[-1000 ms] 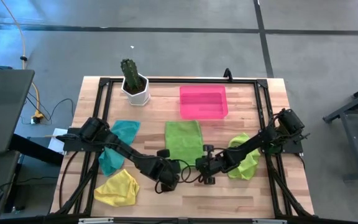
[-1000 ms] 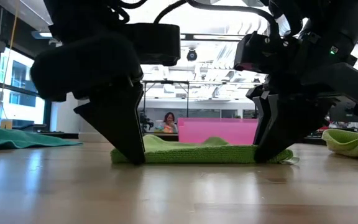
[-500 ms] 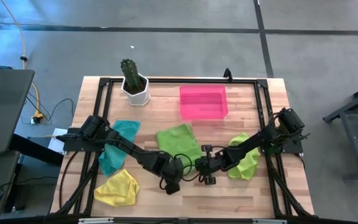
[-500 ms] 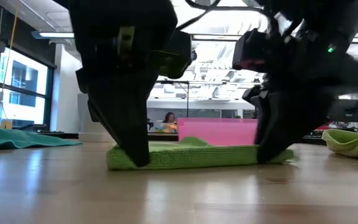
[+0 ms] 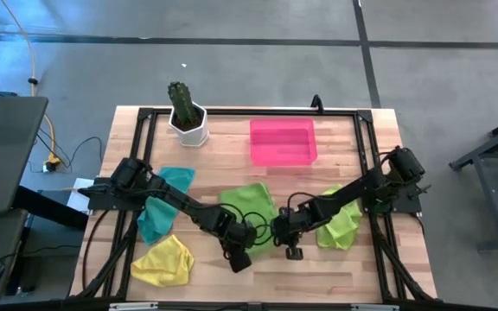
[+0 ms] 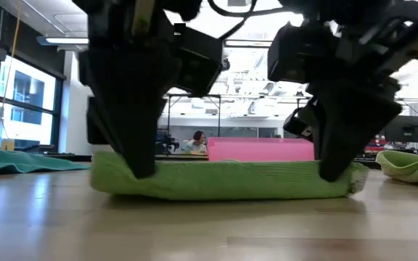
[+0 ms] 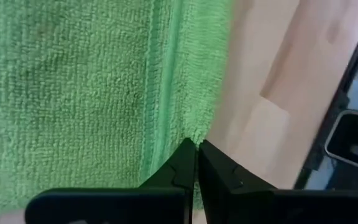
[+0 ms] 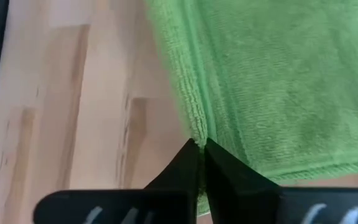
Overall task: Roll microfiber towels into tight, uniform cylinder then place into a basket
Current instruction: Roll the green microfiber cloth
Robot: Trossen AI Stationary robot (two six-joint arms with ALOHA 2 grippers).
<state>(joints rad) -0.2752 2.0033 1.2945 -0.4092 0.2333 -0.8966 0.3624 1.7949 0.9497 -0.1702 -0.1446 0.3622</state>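
Where both tools pinch, the lime green towel (image 6: 223, 180) lies folded thick.

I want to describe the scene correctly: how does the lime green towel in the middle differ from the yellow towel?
The lime green microfiber towel lies mid-table, mostly spread flat; the yellow microfiber towel lies crumpled near the table's front left corner. Both claws, left and right, are shut on the green towel's near edge; nothing touches the yellow one. Both are small soft cloths, neither in the pink plastic basket.
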